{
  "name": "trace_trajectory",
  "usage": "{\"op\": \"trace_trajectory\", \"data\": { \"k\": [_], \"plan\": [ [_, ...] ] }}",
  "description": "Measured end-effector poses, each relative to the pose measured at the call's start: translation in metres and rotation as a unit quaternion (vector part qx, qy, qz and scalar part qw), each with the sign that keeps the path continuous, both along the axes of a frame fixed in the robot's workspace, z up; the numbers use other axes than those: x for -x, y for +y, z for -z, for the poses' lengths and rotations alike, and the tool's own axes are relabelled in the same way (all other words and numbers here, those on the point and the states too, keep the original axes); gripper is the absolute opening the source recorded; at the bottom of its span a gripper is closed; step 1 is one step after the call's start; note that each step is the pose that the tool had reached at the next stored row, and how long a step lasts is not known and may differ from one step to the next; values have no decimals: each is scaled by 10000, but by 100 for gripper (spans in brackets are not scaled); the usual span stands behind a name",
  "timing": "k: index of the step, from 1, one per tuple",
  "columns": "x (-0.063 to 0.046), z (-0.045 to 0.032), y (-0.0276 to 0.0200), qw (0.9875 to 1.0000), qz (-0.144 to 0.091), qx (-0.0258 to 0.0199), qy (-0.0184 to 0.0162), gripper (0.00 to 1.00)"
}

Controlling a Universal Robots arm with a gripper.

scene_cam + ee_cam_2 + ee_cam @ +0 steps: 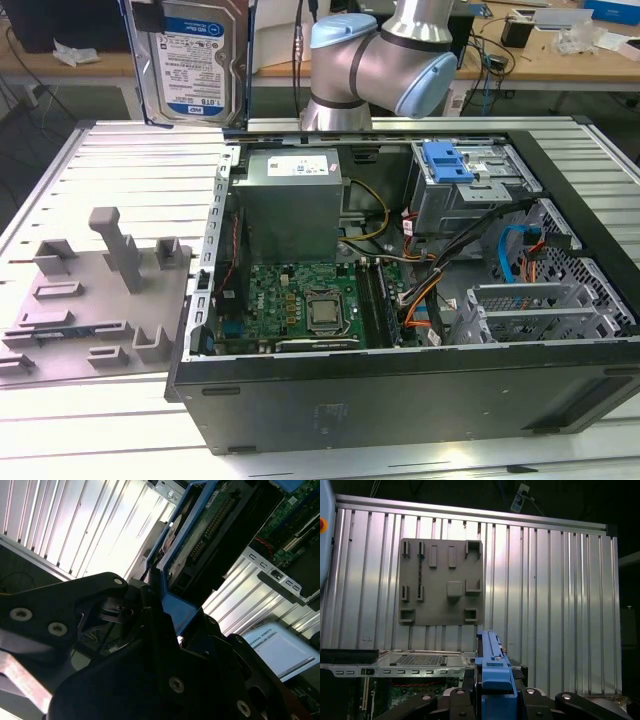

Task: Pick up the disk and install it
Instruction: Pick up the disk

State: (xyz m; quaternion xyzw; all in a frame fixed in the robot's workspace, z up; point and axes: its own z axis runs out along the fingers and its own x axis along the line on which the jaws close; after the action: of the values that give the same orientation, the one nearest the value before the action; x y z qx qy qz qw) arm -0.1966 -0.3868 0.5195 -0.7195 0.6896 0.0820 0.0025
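The exterior view's top edge cuts off the disk (192,62) and the arm (380,65).

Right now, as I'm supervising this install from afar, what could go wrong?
The gripper holds the disk by its thin blue frame edge, raised above the table; a slip could drop it. Inside the case, loose cables lie beside the drive cage and might snag the disk.

Ribbed alu table (130,150), bright glare; wood desks (560,62) behind.
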Motion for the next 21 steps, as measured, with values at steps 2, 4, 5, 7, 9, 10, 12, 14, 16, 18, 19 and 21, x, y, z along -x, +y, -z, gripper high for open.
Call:
{"op": "trace_trajectory", "data": {
  "k": [2, 4, 5, 7, 9, 10, 12, 14, 16, 18, 19, 21],
  "plan": [
    [0, 0, 0, 10000, 0, 0, 0, 37],
    [-4, 0, -3, 10000, -1, 0, 0, 37],
    [-9, 0, -5, 10000, -1, 1, -1, 37],
    [-20, 0, -10, 10000, 0, 13, 0, 37],
    [-41, -1, -15, 10000, 0, 32, 0, 37],
    [-51, -1, -17, 10000, 0, 38, 0, 37],
    [-90, -3, -26, 10000, 0, 56, 0, 37],
    [-125, -4, -36, 10000, 0, 65, 0, 37],
    [-177, -4, -51, 10000, -5, 69, 0, 37],
    [-218, -4, -62, 10000, -9, 71, 0, 37],
    [-236, -4, -67, 10000, -12, 72, -1, 37],
    [-293, -4, -80, 10000, -22, 76, -1, 37]
  ]
}}
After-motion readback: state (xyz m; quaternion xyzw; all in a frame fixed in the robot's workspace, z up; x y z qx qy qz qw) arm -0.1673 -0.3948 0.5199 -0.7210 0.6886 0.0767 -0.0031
